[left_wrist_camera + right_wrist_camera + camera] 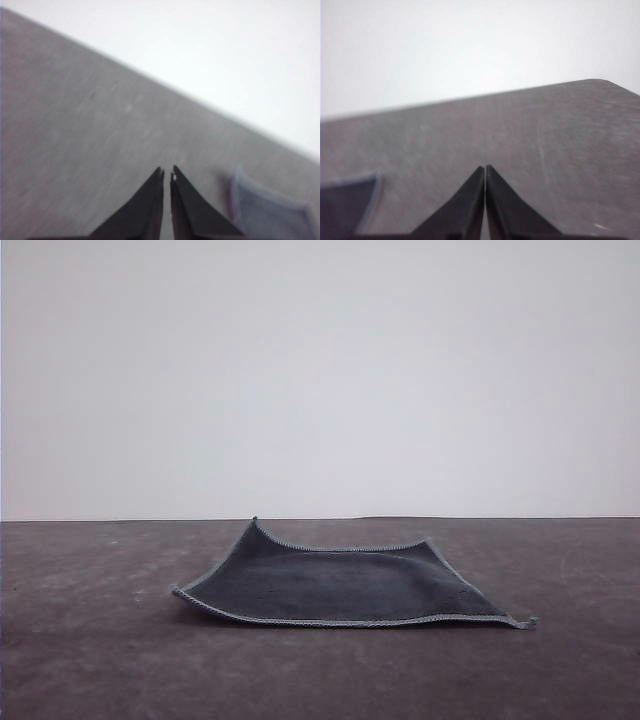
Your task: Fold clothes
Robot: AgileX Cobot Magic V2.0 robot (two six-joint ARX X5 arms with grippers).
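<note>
The cloth (345,587) lies unfolded on the surface (90,660) (dark grey face up). Left gripper (167,173) and right gripper (485,167) are beside it, each pressed together, holding nothing.

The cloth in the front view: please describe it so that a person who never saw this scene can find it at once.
Look at the dark table below the pale wall. Near its middle lies the cloth, spread out flat, not yet folded. It is dark grey and roughly square, with light stitched edging and slightly lifted corners.
</note>
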